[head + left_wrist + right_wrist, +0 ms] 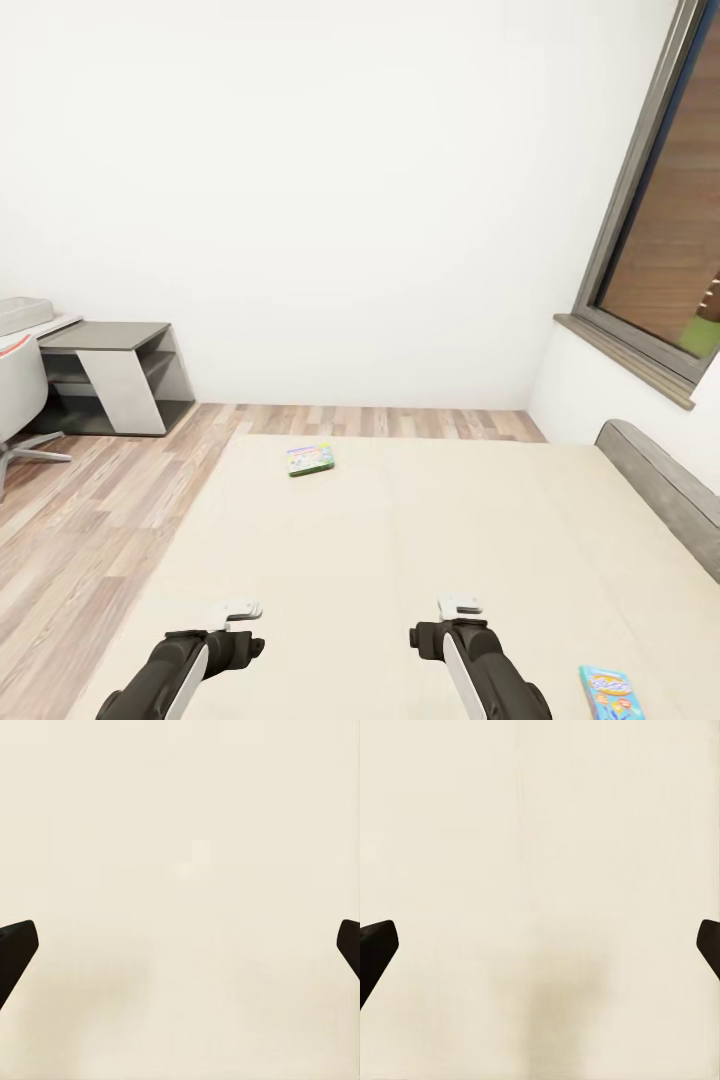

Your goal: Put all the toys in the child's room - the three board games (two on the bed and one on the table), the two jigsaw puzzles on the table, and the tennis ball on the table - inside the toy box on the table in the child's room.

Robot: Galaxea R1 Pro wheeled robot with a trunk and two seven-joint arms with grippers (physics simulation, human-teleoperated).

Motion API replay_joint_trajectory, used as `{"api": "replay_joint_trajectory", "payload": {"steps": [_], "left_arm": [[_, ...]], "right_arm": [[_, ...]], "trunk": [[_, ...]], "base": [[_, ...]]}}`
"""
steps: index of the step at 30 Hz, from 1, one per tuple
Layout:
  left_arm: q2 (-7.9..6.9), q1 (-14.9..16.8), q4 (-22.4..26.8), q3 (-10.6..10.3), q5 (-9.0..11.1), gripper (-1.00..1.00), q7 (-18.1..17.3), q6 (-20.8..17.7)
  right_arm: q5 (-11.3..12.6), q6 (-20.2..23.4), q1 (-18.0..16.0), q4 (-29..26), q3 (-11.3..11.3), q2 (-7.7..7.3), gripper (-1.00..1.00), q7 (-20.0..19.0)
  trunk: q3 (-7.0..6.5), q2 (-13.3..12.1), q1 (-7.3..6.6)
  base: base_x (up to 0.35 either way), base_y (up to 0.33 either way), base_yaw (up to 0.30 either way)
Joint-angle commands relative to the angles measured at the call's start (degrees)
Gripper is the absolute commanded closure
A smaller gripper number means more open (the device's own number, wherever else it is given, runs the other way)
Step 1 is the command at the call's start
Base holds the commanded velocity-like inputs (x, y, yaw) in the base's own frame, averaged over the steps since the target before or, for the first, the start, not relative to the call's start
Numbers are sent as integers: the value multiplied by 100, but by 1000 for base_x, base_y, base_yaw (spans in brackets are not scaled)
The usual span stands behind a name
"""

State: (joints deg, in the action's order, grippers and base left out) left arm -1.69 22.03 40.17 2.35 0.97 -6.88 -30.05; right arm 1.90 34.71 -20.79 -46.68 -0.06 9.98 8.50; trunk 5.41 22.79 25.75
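- Left gripper [243, 609] and right gripper [460, 605] hang over the bed [400, 560], fingers spread wide, empty.
- Blue board game [605, 694] lies on the bed's near part, just right of the right arm.
- Green-bordered board game [311, 459] lies near the bed's far edge.
- Beyond the bed, a grey cabinet [115, 377] stands against the wall.

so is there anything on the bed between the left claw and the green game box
Nothing: in the head view only bare cream bed lies between the left claw and the green game box.

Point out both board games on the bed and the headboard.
Green-bordered board game [311, 460], head view, middle of its lid.
Blue board game [606, 694], head view, its printed top.
Headboard [665, 490], head view, its grey top edge.
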Motion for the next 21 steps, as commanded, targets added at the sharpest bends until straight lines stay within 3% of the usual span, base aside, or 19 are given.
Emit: {"api": "replay_joint_trajectory", "payload": {"steps": [1, 21], "left_arm": [[2, 3, 9, 16, 9, -100, -24, -36], [2, 3, 9, 7, 9, -100, -16, -36]], "right_arm": [[21, 27, -4, -8, -1, 2, -100, 29], [21, 27, -4, -8, -1, 2, -100, 29]], "trunk": [[13, 13, 4], [13, 13, 4]], "base": [[0, -85, 0], [0, -78, 0]]}}
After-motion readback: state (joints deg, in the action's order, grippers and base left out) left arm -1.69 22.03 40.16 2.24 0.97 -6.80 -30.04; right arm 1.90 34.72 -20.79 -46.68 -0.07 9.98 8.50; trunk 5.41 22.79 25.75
